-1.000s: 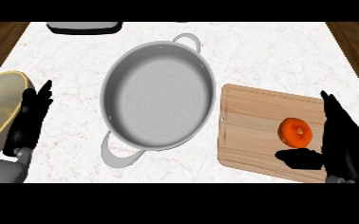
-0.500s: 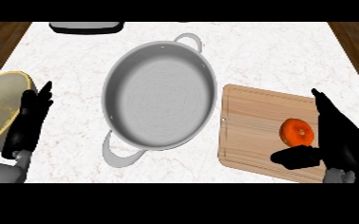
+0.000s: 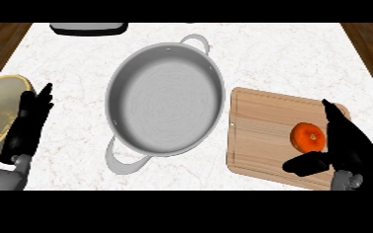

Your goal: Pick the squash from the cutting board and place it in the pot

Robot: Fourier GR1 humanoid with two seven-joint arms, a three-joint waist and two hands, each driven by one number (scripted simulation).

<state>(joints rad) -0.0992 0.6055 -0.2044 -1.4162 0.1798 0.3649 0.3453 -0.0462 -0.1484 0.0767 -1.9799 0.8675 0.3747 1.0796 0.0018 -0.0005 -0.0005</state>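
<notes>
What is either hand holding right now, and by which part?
Nothing. The right hand is open beside the squash on the cutting board; the left hand rests open.

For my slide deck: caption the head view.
Right hand open beside the squash on the cutting board, pot alongside.

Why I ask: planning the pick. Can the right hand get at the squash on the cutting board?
Probably yes. The right hand is open beside the squash on the cutting board, fingers to its right, thumb near its lower edge, and nothing lies between them.
</notes>
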